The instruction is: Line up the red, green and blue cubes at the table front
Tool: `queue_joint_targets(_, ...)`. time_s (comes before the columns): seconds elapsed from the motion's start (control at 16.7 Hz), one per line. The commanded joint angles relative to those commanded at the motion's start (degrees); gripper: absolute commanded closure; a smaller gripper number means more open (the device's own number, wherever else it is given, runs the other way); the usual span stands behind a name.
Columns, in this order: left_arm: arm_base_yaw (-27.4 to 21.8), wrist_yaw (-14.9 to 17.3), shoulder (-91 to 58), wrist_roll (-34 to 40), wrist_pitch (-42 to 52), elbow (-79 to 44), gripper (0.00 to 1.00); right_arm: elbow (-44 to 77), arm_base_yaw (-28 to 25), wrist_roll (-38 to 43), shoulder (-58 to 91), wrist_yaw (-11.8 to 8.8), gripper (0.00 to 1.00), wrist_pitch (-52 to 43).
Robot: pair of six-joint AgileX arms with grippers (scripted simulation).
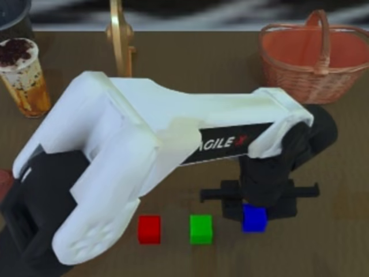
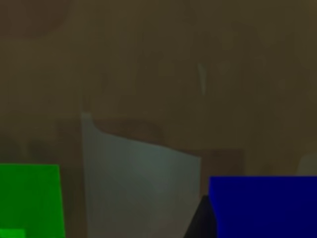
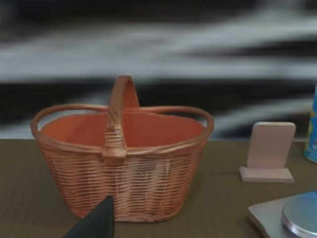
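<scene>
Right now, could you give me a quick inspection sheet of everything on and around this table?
Surface: dark olive-brown table, bare at the front.
Job's things: red cube, green cube and blue cube in a row near the front edge.
Clutter: wicker basket at far right; iced drink cup at far left; gold stand at the back.
Grippers: left claw reaches across, over the blue cube; right arm not in the top view.
Cables: nothing seen.
Surroundings: blurred striped backdrop.

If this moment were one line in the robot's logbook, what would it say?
left gripper: over blue cube, table front | red cube, green cube: placed in row | right arm: unseen from above
</scene>
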State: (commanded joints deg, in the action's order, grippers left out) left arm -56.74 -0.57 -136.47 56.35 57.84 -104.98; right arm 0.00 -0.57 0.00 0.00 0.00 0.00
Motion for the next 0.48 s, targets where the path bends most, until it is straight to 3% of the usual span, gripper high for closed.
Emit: queue_joint_targets(0.48, 0.00, 0.00, 0.00, 0.00, 0.00, 0.00, 0.32, 0.00, 0.00, 0.00, 0.00, 0.00, 0.00, 0.00)
